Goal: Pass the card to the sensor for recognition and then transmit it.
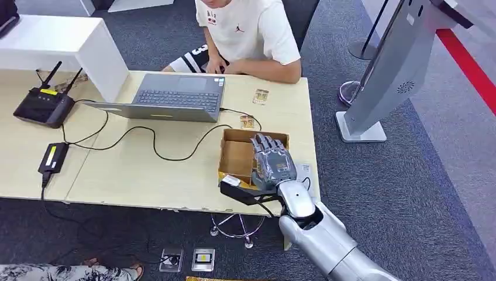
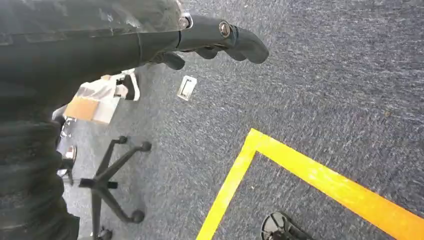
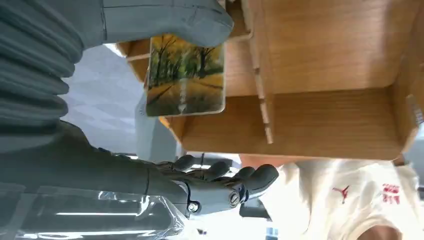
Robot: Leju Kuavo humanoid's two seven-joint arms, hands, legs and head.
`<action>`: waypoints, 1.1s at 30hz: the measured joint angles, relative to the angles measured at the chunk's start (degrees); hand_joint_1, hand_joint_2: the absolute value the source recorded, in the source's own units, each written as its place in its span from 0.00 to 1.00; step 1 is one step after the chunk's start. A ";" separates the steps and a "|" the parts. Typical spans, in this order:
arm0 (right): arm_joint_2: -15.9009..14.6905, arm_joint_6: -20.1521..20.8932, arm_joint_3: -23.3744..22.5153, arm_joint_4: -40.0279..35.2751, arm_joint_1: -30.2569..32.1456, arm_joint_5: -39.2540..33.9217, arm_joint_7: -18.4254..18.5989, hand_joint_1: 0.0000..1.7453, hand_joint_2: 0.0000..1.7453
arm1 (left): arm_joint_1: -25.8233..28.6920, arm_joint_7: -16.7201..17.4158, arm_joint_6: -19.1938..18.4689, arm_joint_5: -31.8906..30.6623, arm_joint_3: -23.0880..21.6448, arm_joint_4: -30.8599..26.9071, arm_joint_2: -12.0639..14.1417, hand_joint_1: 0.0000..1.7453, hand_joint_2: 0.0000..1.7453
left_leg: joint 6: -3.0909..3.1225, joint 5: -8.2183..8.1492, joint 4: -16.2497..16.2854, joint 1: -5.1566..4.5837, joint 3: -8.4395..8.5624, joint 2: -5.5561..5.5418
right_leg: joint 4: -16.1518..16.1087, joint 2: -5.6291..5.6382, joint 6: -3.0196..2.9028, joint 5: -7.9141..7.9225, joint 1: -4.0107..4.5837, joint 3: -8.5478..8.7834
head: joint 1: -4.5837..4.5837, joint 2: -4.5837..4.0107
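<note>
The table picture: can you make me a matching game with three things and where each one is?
Things:
1. laptop
2. router
3. right hand

Places:
A. over the wooden box
B. in front of the person
C. far left of the table

Pairs: 1-B, 2-C, 3-A

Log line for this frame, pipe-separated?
right hand: over wooden box, card under thumb | left hand: hanging over carpet, empty | person: seated behind table
</note>
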 joint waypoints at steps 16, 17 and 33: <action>-0.44 -0.05 -0.15 0.48 0.01 1.38 3.78 0.27 1.00 | 0.60 1.86 0.00 -13.58 12.64 -1.60 -2.23 0.00 1.00 | 0.00 0.00 0.00 0.00 0.01 0.00 | 0.00 0.01 0.00 0.00 0.00 -0.01 | 0.00 0.02; -0.46 0.00 -0.15 0.48 0.01 1.38 3.81 0.28 1.00 | 0.60 1.90 0.00 -13.88 13.18 -1.68 -2.38 0.00 1.00 | 0.00 0.00 0.00 0.00 0.01 0.01 | 0.00 0.01 0.00 0.00 0.00 -0.01 | -0.02 0.02; -1.40 0.85 -0.96 0.42 0.29 1.25 4.29 0.41 1.00 | 0.50 0.46 0.00 -15.09 19.13 -1.90 -3.15 0.00 1.00 | 0.00 0.00 0.01 0.00 0.02 0.01 | -0.01 0.02 0.00 0.00 0.00 -0.01 | -0.02 0.02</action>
